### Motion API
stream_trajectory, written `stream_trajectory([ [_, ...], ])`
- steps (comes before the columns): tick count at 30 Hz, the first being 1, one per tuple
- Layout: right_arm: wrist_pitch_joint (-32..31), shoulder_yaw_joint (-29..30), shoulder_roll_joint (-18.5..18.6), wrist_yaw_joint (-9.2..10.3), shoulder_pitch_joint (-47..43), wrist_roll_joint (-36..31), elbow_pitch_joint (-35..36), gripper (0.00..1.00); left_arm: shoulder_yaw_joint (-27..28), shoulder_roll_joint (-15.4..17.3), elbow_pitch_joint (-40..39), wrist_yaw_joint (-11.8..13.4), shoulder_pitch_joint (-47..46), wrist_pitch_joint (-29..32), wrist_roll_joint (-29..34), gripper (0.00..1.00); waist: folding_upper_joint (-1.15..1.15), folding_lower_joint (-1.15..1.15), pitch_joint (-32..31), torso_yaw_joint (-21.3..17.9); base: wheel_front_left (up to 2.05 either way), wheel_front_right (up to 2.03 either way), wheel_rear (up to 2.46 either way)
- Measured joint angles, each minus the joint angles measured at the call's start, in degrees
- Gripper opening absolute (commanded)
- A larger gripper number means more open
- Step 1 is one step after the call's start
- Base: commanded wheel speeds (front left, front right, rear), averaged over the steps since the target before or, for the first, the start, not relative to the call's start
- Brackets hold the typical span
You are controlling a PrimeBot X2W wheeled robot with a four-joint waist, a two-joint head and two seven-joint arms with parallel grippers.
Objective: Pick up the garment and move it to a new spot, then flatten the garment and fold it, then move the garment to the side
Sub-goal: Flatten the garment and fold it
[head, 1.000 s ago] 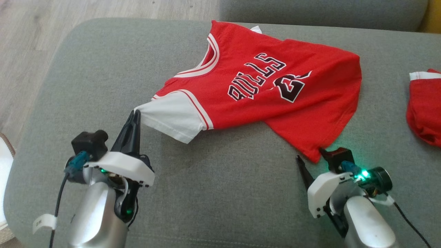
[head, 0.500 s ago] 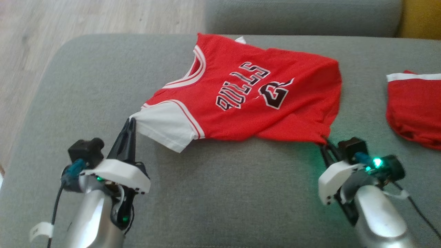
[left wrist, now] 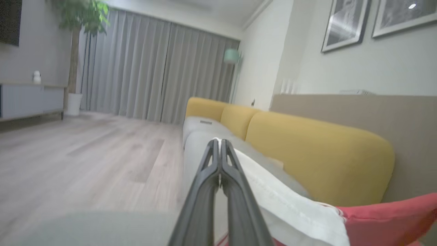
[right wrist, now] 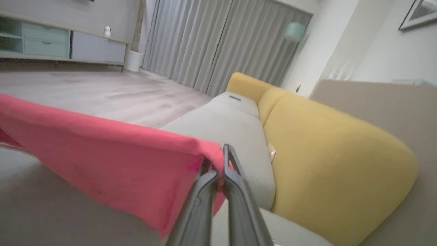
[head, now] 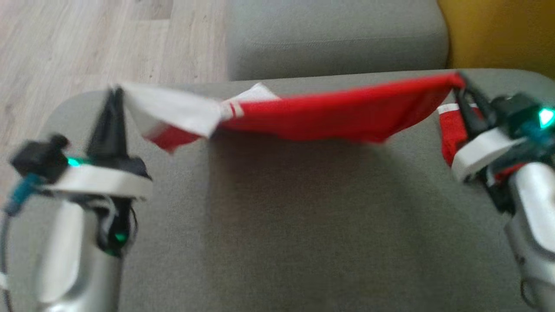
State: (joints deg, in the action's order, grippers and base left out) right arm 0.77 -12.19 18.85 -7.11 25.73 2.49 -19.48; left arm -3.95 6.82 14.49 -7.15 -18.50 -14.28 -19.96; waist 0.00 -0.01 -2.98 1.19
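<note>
The grey sofa seat [head: 277, 225] spreads wide below the arms, its rounded left edge dropping to pale wooden floor [head: 86, 39], with a second grey cushion [head: 334, 39] beyond and a yellow backrest [head: 498, 34] at the far right. Above the seat's far part the red jersey [head: 329, 112] hangs as a sagging band, clear of the cushion, with the left gripper [head: 115, 93] pinched tight on its white sleeve [head: 173, 108] and the right gripper [head: 459, 82] pinched tight on a red corner. Another red cloth [head: 451, 130] with white trim lies just beside the right gripper, partly hidden behind it.

Wide apart, both tightly closed: left end effector [head: 115, 94] and right end effector [head: 460, 82].
</note>
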Motion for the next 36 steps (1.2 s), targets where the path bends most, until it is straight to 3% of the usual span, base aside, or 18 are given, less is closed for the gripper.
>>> stream_trajectory([
  [4, -3.18, 0.48, 2.37, 0.0, 1.21, 1.2, 8.8, 0.0, 1.46, 1.6, -10.03, 0.7, -2.5, 1.89, -0.07, 0.0, 0.0, 0.0, -0.87, -0.92, 0.0, 0.0, 0.0],
  [11, -11.37, 4.69, 5.6, 0.0, 0.59, 2.74, 23.19, 0.0, 3.87, 4.59, -28.5, 3.7, -4.46, 12.12, -0.99, 0.0, 0.0, 0.0, 0.79, -1.37, 0.0, 0.0, 0.0],
  [15, -15.52, 4.06, 6.84, 0.0, 0.89, 3.38, 28.27, 0.0, 4.27, 8.13, -31.03, 3.56, -9.66, 17.83, -1.64, 0.0, 0.0, 0.0, 3.41, -1.39, 0.0, 0.0, 0.0],
  [18, -17.23, 2.37, 7.43, 0.0, 4.47, 4.86, 27.88, 0.0, 3.91, 10.32, -27.28, 2.2, -15.12, 19.7, -2.26, 0.0, 0.0, 0.01, 6.7, -1.47, 0.0, 0.0, 0.0],
  [23, -17.6, -3.19, 8.53, 0.0, 17.67, 6.7, 21.4, 0.0, 0.79, 14.12, -15.71, 0.52, -25.05, 19.48, -1.78, 0.0, 0.0, 0.02, 12.13, -1.71, 0.0, 0.0, 0.0],
  [28, -13.83, -11.7, 9.33, 0.0, 37.23, 7.73, 5.17, 0.0, -4.33, 17.81, 1.92, 0.01, -42.18, 14.22, 0.8, 0.0, 0.0, 0.03, 19.17, -2.18, 0.0, 0.0, 0.0],
  [32, -8.08, -13.99, 8.68, 0.0, 51.49, 6.22, -9.26, 0.0, -6.16, 18.09, 14.28, -0.42, -57.79, 7.93, 2.12, 0.0, 0.0, 0.04, 24.04, -2.21, 0.0, 0.0, 0.0],
  [36, -0.3, -13.58, 6.6, 0.0, 61.29, 2.96, -20.07, 0.0, -7.06, 17.41, 23.06, -0.44, -67.48, 2.4, 3.01, 0.0, 0.0, 0.04, 26.71, -1.32, 0.0, 0.0, 0.0],
])
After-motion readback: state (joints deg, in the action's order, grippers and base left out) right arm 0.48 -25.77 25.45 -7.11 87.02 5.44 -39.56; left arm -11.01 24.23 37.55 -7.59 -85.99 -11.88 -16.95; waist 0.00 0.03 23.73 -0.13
